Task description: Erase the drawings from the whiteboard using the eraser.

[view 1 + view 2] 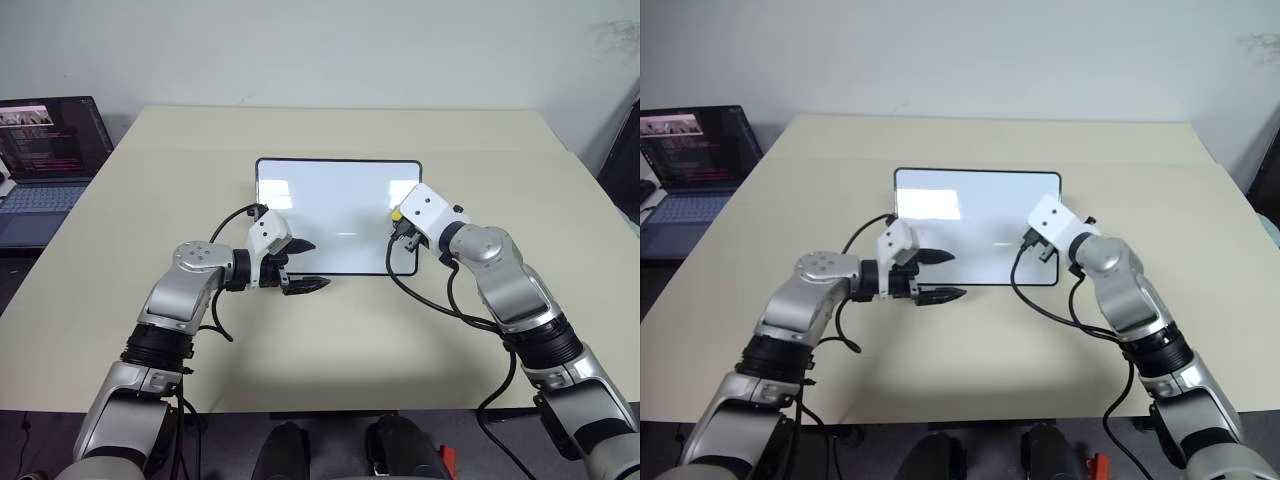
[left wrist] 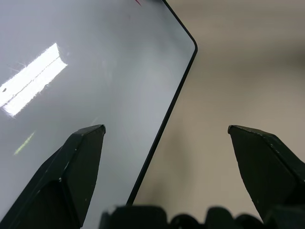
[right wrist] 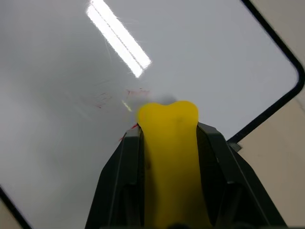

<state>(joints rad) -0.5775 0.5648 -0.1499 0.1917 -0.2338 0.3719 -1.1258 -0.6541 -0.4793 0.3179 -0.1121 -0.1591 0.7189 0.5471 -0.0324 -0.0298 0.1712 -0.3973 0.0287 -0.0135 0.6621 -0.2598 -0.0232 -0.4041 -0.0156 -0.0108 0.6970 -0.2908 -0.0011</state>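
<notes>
The whiteboard [image 1: 330,200] lies flat near the middle of the beige surface [image 1: 500,150], a white glossy rectangle in a thin black frame with rounded corners, ceiling light glaring off it. It looks thin, stiff and light, and so slick that it would probably slide under a firm sideways rub; the place to steady it is the framed edge or a corner, not the glossy face. The left gripper [image 1: 302,265] sits at the board's near left corner with its jaws spread wide and nothing between them, one finger over the white face and the other over the bare surface, the black frame passing between; whether either touches I cannot tell. The right gripper [image 1: 403,232] is over the board's near right part with its jaws closed on the eraser [image 3: 167,117], a small yellow oblong block held by its long sides, its rounded end sticking out past the fingertips toward the board. It looks light and slightly soft, so a grip on the flanks seems right, leaving the wiping face free. The drawings [image 3: 136,93] are the smallest things here: in the right wrist view only faint red smudges and a few red flecks remain on the board just ahead of the eraser's tip, so the erasing seems nearly finished.
</notes>
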